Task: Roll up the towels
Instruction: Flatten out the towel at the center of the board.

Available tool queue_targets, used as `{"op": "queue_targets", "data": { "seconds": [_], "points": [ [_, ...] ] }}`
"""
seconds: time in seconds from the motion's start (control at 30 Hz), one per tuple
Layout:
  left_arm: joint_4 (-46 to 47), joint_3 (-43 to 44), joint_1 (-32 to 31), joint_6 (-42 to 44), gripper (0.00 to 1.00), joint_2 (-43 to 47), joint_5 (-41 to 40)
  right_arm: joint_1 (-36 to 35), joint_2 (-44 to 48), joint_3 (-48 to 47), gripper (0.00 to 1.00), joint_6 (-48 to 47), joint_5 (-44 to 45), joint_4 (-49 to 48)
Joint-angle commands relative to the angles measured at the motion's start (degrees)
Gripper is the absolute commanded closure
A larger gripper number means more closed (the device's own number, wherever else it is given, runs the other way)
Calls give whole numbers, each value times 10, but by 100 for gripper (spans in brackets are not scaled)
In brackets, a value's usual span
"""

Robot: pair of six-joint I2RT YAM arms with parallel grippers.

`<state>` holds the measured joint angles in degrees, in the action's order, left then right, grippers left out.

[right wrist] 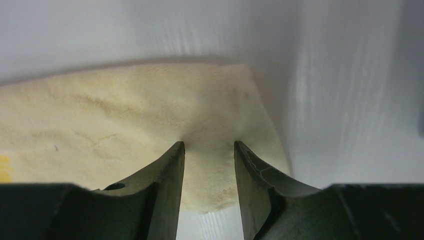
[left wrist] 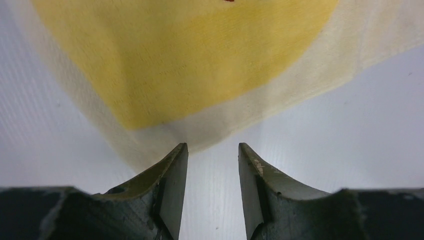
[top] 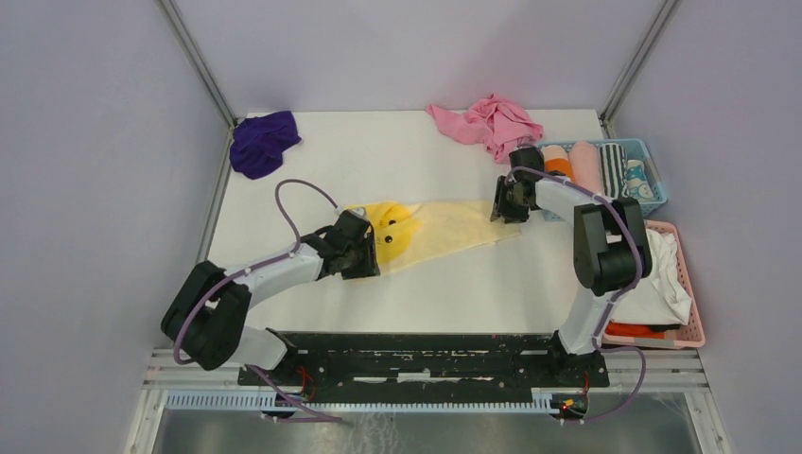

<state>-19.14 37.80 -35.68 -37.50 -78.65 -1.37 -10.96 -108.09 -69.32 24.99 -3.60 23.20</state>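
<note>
A yellow towel [top: 430, 233] with a cream border lies flat across the middle of the white table [top: 416, 284]. My left gripper [top: 361, 255] is open at the towel's left end; in the left wrist view its fingertips [left wrist: 181, 155] sit just at the cream edge of the towel [left wrist: 180, 65], with nothing between them. My right gripper [top: 504, 202] is open at the towel's right end; in the right wrist view its fingertips [right wrist: 176, 152] are just over the cream corner of the towel [right wrist: 150, 110], with cloth showing in the gap.
A purple towel [top: 262, 142] lies crumpled at the back left, a pink towel [top: 487, 121] at the back right. A blue basket [top: 653, 180] holds rolled towels on the right. A pink basket [top: 695, 303] with white cloth stands nearer.
</note>
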Motion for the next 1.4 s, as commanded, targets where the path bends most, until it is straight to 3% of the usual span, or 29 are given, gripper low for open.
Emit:
{"op": "queue_targets", "data": {
  "seconds": [0.0, 0.17, 0.3, 0.57, 1.37],
  "points": [
    [14, 97, 4, 50, 50, -38, 14, -12, 99, 37, 50, -34, 30, 34],
    [-10, 86, 10, 23, 45, 21, -21, -11, 185, 47, 48, -33, 155, 115],
    [-13, 33, 47, -18, 41, 63, -29, -3, 191, 86, 47, -23, 205, 135],
    [-9, -6, 121, -33, 36, 66, -25, 28, 123, 84, 47, -26, 138, 97],
    [0, -10, 126, -32, 36, 29, -38, 61, 68, 78, 57, -26, 84, 65]
  ]
}}
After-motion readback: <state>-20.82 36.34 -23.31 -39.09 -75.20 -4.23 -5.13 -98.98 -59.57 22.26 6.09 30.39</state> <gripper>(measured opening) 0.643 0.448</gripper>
